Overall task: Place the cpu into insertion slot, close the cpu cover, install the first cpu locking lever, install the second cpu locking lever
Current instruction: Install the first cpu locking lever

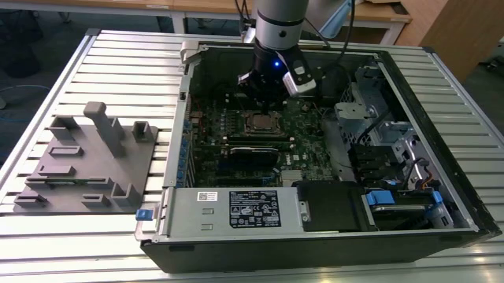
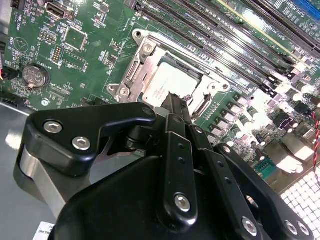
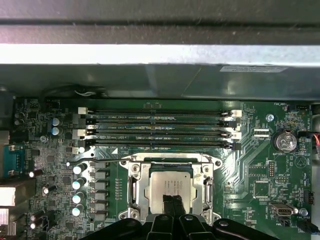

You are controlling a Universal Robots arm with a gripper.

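While the gripper point(image 3: 173, 201), fingertips pinched together, is hanging over the cpu point(image 3: 167, 184), that chip is sitting in the insertion slot point(image 3: 186, 169) under the lowered cpu cover point(image 3: 134, 187). Any pressing is probably best landing squarely on the frame, not the chip.

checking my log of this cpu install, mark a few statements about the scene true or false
1. The cpu sits in the insertion slot. True.
2. The tool holds the cpu lifted above the board. False: it is shut over the seated cpu and holds nothing.
3. A coin battery sits on the green board. True.
4. The grey fixture block lies inside the computer case. False: it lies on the slatted table, outside the case, on the exterior view's left.
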